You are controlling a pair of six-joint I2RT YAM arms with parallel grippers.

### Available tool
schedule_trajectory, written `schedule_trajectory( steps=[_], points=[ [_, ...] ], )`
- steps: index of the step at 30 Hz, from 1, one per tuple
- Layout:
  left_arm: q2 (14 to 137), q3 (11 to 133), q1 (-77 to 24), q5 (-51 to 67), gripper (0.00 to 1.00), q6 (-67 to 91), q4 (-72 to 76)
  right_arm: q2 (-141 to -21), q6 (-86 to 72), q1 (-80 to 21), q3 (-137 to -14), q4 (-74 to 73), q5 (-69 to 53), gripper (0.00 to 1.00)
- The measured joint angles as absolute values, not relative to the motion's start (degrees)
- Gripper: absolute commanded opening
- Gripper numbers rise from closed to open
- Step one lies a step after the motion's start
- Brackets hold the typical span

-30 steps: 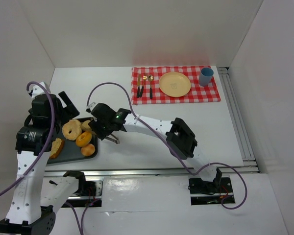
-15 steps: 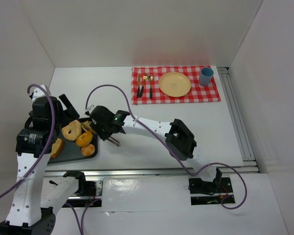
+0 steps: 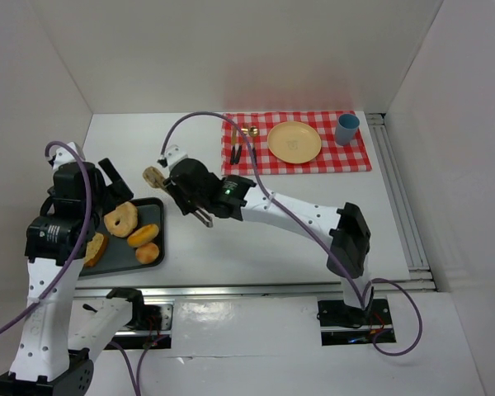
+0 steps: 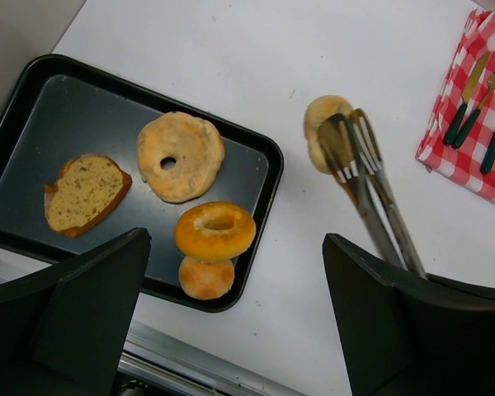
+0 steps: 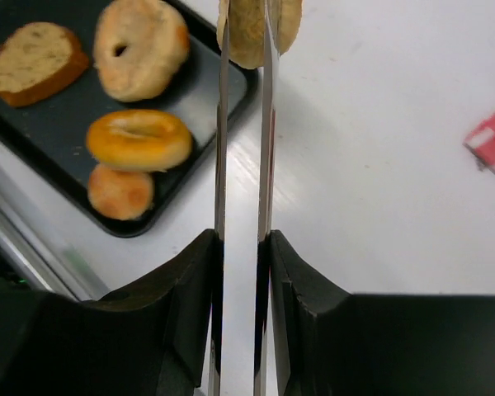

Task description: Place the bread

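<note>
The right gripper [image 5: 241,257] is clenched on the handles of a pair of long metal tongs [image 5: 243,165], and the tong tips pinch a small pale round bread roll [image 5: 252,25]. The roll hangs over the bare white desk [image 3: 256,247] just past the far right corner of a black rectangular tray [image 4: 33,140], which sits at the near left corner of the desk. On the tray lie a brown-crusted bread slice [image 4: 84,192], a pale flat bagel [image 4: 180,156], a golden glazed ring [image 4: 215,230] and a small round bun [image 4: 206,277]. The left gripper [image 3: 111,177] hovers by the tray's far edge with its jaws released and nothing between them. By the far right corner lies a red-and-white checked cloth [image 3: 355,157] with a yellow round plate [image 3: 294,141], a blue cup [image 3: 346,129] and dark-handled cutlery [image 3: 243,142].
</note>
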State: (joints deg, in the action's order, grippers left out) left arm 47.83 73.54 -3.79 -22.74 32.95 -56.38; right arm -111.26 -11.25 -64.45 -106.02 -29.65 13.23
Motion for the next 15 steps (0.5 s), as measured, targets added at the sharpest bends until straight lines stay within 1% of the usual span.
schedule_trajectory(
  steps=[3,5,10,15],
  points=[
    [47.92,73.93,-3.79,-22.74,0.99,32.75,-56.62,-108.73,-11.66,-62.04,-102.08,-28.77,14.31,0.31],
    [48.12,74.5,-3.79,-22.72,0.99,32.69,-56.82,-106.43,-12.47,-58.24,-97.23,-27.62,15.05,0.31],
    [49.28,75.77,-3.79,-22.68,0.99,31.73,-56.77,-102.35,-14.33,-41.45,-87.15,-24.12,17.28,0.31],
    [50.02,75.77,-3.79,-22.24,0.99,31.66,-56.84,-101.47,-15.35,-27.53,-83.53,-22.0,18.65,0.31]
  ],
)
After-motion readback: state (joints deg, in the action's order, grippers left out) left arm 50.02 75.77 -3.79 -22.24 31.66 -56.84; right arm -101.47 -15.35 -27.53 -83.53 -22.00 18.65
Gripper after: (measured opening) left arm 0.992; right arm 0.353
